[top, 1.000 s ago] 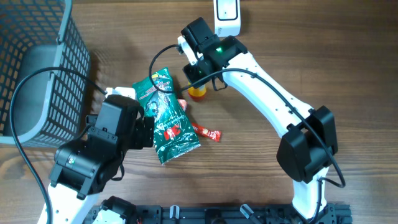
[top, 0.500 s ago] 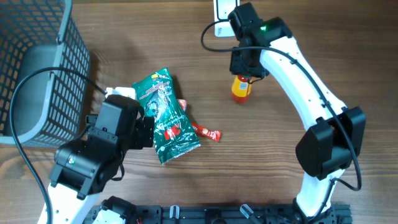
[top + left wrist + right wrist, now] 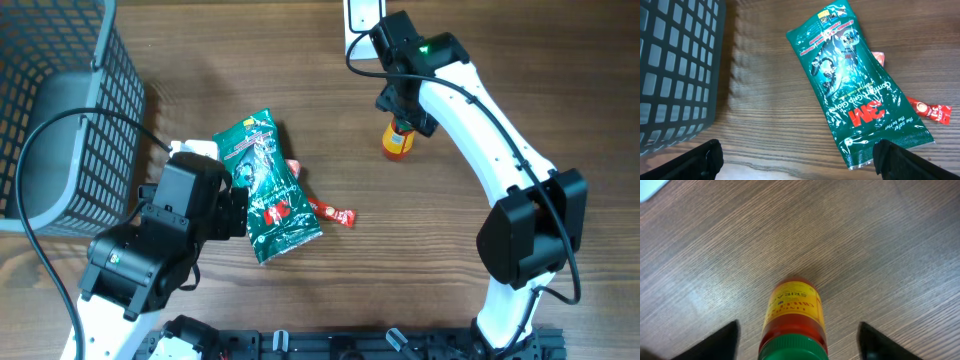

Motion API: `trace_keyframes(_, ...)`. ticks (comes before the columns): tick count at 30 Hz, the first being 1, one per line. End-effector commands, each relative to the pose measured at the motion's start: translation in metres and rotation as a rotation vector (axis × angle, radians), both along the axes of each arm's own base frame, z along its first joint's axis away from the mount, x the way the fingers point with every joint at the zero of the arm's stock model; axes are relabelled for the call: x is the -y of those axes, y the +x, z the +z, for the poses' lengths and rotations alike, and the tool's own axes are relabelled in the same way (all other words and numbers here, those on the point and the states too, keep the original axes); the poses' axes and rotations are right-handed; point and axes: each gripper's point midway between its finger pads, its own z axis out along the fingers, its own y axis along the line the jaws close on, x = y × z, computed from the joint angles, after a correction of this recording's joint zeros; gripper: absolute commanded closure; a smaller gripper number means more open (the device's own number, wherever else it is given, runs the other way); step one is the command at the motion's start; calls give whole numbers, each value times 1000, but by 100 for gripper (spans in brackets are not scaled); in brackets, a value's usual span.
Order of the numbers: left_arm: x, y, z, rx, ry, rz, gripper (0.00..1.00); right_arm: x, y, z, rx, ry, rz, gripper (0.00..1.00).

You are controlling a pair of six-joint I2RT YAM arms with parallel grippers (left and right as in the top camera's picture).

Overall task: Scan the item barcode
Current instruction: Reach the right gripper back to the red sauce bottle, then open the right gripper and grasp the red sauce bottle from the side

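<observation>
the right hand point(image 3: 797, 337) hangs over the small orange-red sauce bottle point(image 3: 795, 307), which has a yellow label and a green cap. the two dark fingers point(image 3: 715, 340) stand wide apart, one on each side of the bottle, and bare wood shows between each finger and the bottle. so this hand is open and it grips nothing. the bottle stands on the wooden table point(image 3: 420, 260), in the far part, to the right of the middle. it is just near a white device point(image 3: 362, 15) at the far edge, which is partly cut off, so i cannot tell more about it.

the left hand point(image 3: 797, 155) is also spread fully open, and only its two finger tips show, at the lower corners of the wrist view. it holds nothing and hovers above the table beside a glossy green plastic packet point(image 3: 850, 95) that lies flat. a small red sachet point(image 3: 930, 110) lies touching the packet's lower right side, and another red corner looks out from under the packet's right edge.

a dark grey plastic mesh basket point(image 3: 60, 110) stands at the left of the table, well apart from the bottle. the packet and the sachet lie between the basket and the bottle.
</observation>
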Motion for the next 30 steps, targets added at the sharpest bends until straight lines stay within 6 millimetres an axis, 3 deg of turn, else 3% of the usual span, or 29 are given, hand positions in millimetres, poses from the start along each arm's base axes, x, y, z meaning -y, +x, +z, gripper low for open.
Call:
trace_keyframes(1, -1, 1, 1, 6, 12, -6, 0, -3, 10, 46, 105, 53, 54, 8)
trace_keyframes(2, -1, 1, 1, 6, 12, -6, 0, -6, 10, 59, 124, 87, 92, 0)
trace_keyframes(7, -1, 1, 1, 6, 12, -6, 0, -9, 4, 109, 217, 214, 125, 0)
trace_keyframes(11, -1, 1, 1, 6, 12, -6, 0, 1, 1, 123, 251, 198, 140, 0)
trace_keyframes(17, -1, 1, 1, 6, 12, -6, 0, 2, 2, 112, 214, 190, 166, 0)
trace_keyframes(23, -1, 1, 1, 6, 12, -6, 0, 2, 5, 65, 19, 421, 122, 1)
trace_keyframes(27, -1, 1, 1, 6, 12, -6, 0, 22, 17, 47, -50, 649, 91, 0)
trace_keyframes(30, -1, 1, 1, 6, 12, -6, 0, 42, 21, 16, -130, 758, 80, 0)
